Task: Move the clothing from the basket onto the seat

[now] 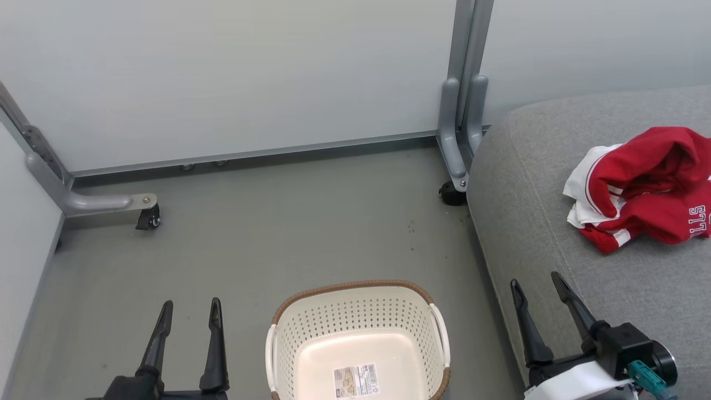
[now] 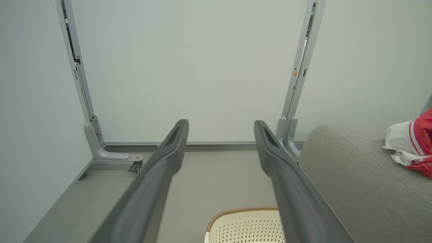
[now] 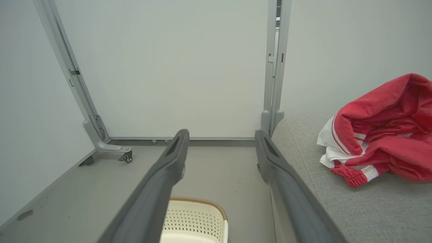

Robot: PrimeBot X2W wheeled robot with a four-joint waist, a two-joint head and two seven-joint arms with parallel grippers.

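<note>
The red and white clothing (image 1: 647,189) lies crumpled on the grey seat (image 1: 533,222) at the right; it also appears as the clothing (image 3: 381,135) on the seat (image 3: 354,209) and the clothing (image 2: 413,143) at the right edge. The cream basket (image 1: 358,333) stands on the floor at bottom centre, holding nothing but a label sticker on its base. My left gripper (image 1: 190,312) is open, left of the basket. My right gripper (image 1: 539,283) is open, above the seat's front left edge, with nothing between its fingers.
Pale partition panels on grey wheeled frames close off the back and left. One caster foot (image 1: 147,216) stands at the left, another caster (image 1: 452,194) by the seat's corner. Grey floor (image 1: 266,239) lies between basket and panels.
</note>
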